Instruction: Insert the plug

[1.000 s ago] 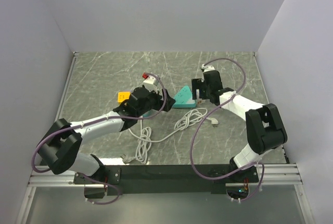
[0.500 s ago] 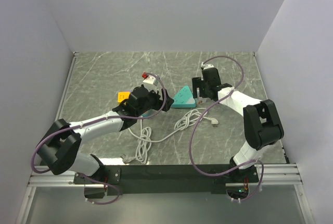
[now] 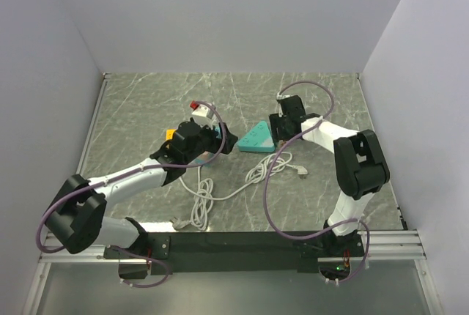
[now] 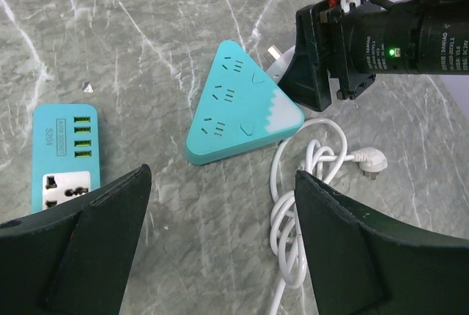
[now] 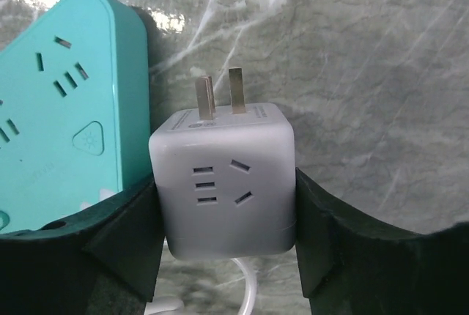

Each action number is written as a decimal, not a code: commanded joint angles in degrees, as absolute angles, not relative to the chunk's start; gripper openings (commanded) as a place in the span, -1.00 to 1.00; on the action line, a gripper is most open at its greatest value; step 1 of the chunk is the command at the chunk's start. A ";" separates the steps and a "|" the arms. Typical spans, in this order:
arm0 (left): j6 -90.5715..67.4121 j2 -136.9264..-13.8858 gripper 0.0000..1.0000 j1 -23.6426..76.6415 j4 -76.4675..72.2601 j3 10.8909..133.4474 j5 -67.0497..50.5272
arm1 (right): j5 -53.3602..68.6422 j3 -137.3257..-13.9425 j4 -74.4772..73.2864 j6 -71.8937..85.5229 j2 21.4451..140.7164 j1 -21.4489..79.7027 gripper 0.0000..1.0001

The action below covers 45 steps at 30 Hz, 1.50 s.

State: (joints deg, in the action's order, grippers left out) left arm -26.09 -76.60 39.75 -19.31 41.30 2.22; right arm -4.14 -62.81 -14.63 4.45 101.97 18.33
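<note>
Right wrist | right gripper [image 5: 223,212] just clamped plug [image 5: 220,168] beside power strip [image 5: 66,110] | left gripper [image 4: 220,234] spread wide | you may insert.

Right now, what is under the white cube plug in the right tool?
Grey marble table shows around the white cube plug, and some white cable emerges at its near edge. Directly beneath it is covered.

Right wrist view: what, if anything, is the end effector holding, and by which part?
The white cube adapter, gripped by its two opposite side faces; its prongs are free.
</note>
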 commanded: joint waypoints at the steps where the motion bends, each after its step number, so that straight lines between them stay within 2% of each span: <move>1: -25.31 -74.09 0.70 39.11 -21.88 40.78 0.79 | -2.90 -66.53 -16.00 1.94 103.00 17.93 0.23; 4: -25.05 -72.87 0.70 38.67 -22.32 40.08 0.53 | -2.64 -65.31 -14.42 0.71 102.05 17.93 -0.05; 6: -25.22 -72.07 0.70 37.62 -22.94 39.29 -2.27 | -1.41 -63.12 -12.49 -0.95 98.28 17.93 -0.16; 8: -26.01 -70.84 0.70 35.61 -23.46 38.94 -4.73 | -0.53 -61.44 -11.43 -2.89 92.15 17.93 -0.19; 12: -26.11 -68.04 0.70 32.96 -25.39 37.45 -12.54 | 8.66 -57.57 -11.94 -6.23 77.91 17.67 -0.24; 15: -24.52 -66.54 0.70 32.43 -26.63 36.04 -16.16 | 15.27 -58.88 -14.93 -7.90 73.84 17.75 -0.26; 21: -22.85 -60.30 0.71 30.76 -30.76 32.18 -28.98 | 40.14 -59.42 -20.21 -15.27 67.77 17.58 -0.29; 24: -22.33 -57.40 0.72 30.59 -33.30 30.42 -35.84 | 52.00 -59.15 -21.09 -18.35 66.18 17.67 -0.31; 30: -21.80 -53.53 0.73 30.59 -35.25 29.09 -44.54 | 61.16 -60.99 -24.79 -20.92 66.71 18.10 -0.35; 37: -20.66 -56.86 0.74 32.16 -34.81 30.58 -46.41 | 65.73 -62.40 -26.27 -22.23 71.01 21.35 -0.38; 45: -19.25 -59.85 0.74 35.42 -33.75 32.78 -43.86 | 64.08 -63.98 -26.02 -21.97 73.65 26.27 -0.42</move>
